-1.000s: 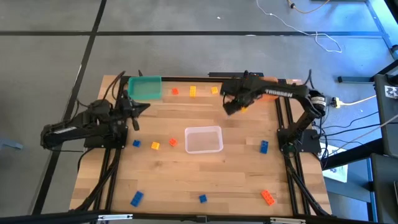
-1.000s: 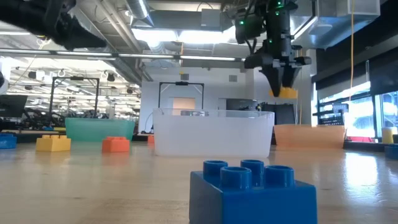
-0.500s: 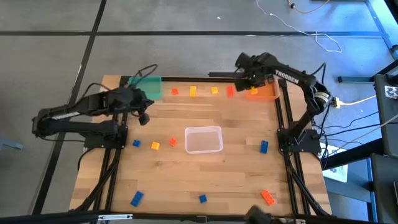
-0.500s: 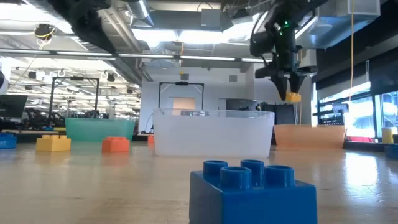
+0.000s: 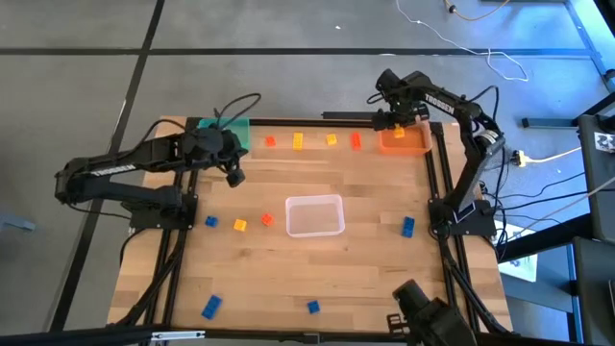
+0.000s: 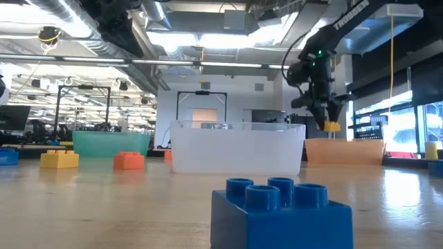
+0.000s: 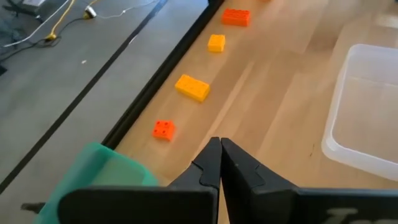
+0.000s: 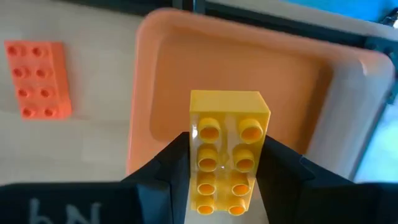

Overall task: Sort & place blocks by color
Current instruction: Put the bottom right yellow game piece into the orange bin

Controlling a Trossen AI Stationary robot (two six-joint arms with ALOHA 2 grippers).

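Note:
My right gripper [image 5: 392,120] hangs over the orange bin [image 5: 405,142] at the table's far right corner, shut on a yellow brick [image 8: 227,149], which also shows in the low view [image 6: 332,126]. My left gripper [image 5: 233,176] is shut with nothing in it, in the air beside the teal bin [image 5: 229,131], tips together [image 7: 219,146]. Red-orange [image 5: 270,141], yellow [image 5: 298,142], yellow and red-orange [image 5: 356,141] bricks lie flat along the far edge. Blue [image 5: 210,222], yellow [image 5: 239,225] and orange [image 5: 266,219] bricks lie left of the clear bin [image 5: 314,215]. My right gripper pinches the yellow brick by its two long sides [image 8: 194,155] between its two fingers. The fingers come from above, pointing down, and lie across the brick. The brick is lifted clear above the orange bin's floor [image 8: 249,68], level, studs up.
More blue bricks lie at the right [image 5: 407,227] and near the front edge [image 5: 210,307], [image 5: 312,307]; one stands close before the low camera [image 6: 280,211]. A dark shape [image 5: 428,322] reaches over the near right edge. Bare wood lies between the clear bin and the far row.
My right gripper has carried the yellow brick toward the table's far right corner, from near the far row's right end to above the orange bin, sinking a little. My left gripper has risen and reached toward the table's right, past the teal bin, staying shut.

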